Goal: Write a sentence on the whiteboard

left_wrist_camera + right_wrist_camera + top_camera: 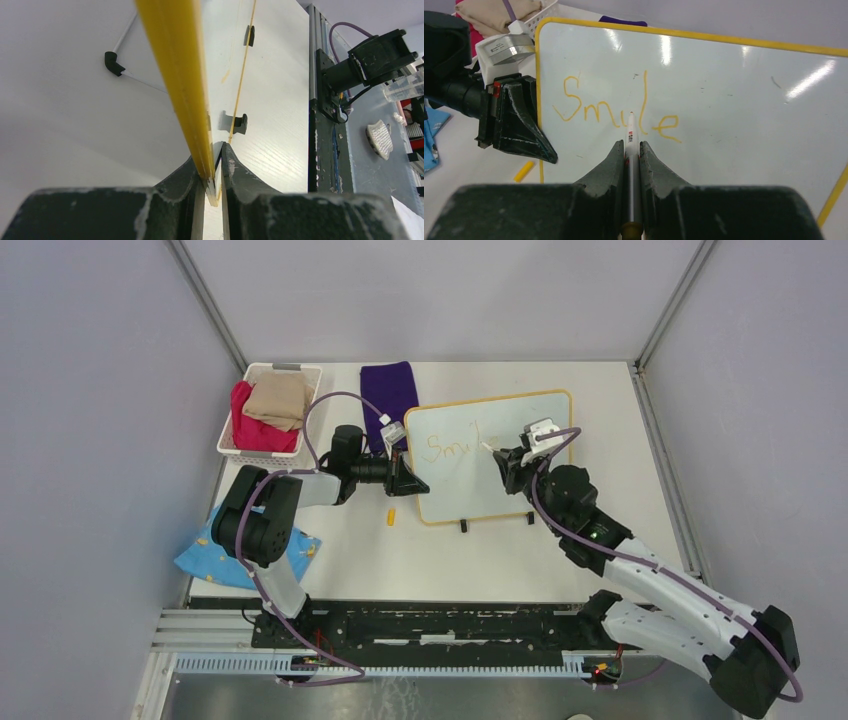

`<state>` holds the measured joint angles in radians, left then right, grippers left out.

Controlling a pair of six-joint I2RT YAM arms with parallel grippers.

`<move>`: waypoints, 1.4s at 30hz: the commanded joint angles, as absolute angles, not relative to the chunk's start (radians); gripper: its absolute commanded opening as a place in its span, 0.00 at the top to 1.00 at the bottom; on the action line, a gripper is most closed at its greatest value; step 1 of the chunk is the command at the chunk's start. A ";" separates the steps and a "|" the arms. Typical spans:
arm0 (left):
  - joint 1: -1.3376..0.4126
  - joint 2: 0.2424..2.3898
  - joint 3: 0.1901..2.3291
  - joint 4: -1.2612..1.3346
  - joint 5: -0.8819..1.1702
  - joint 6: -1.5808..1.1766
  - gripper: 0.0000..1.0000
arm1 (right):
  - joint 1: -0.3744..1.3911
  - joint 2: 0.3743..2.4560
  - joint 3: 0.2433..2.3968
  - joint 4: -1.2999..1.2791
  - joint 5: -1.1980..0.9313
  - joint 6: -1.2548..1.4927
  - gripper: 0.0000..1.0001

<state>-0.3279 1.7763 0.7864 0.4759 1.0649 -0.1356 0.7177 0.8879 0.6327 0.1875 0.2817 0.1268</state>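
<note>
Whiteboard [480, 490]: light, stiff, glossy-slick, I judge. Left gripper [214, 167] clenched on its nine-o'clock frame edge, best hold. Right gripper [629, 150] grasps marker [631, 132], tip at sentence [616, 112].

The table [600, 530] holds the whiteboard [460, 490] centrally, with a purple cloth [390, 388] at eleven o'clock. A basket [258, 453] sits at ten, a blue cloth [205, 558] at eight.
</note>
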 commanded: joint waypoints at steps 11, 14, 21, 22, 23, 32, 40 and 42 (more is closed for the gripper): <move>-0.365 1.833 0.760 0.341 0.902 -0.006 0.98 | 0.796 1.027 0.754 0.268 0.357 0.110 1.00; -0.364 1.833 0.761 0.340 0.900 -0.006 0.98 | 0.796 1.047 0.765 0.266 0.386 0.110 1.00; -0.364 1.830 0.759 0.341 0.899 -0.006 0.98 | 0.795 1.084 0.779 0.274 0.384 0.106 1.00; -0.364 1.830 0.759 0.341 0.900 -0.006 0.98 | 0.796 1.089 0.781 0.274 0.384 0.105 1.00; -0.365 1.830 0.759 0.341 0.900 -0.006 0.98 | 0.796 1.094 0.781 0.276 0.385 0.105 1.00; -0.364 1.832 0.762 0.337 0.899 -0.006 0.98 | 0.791 1.123 0.776 0.286 0.420 0.096 1.00; -0.365 1.830 0.759 0.336 0.897 -0.006 0.98 | 0.781 1.131 0.756 0.300 0.427 0.098 1.00; -0.365 1.828 0.759 0.336 0.897 -0.006 0.98 | 0.779 1.134 0.754 0.302 0.429 0.100 1.00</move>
<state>-0.3325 1.7763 0.7868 0.4717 1.0584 -0.1333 0.7864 1.1301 0.7364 0.2386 0.4042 0.1070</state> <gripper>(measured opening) 0.210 0.177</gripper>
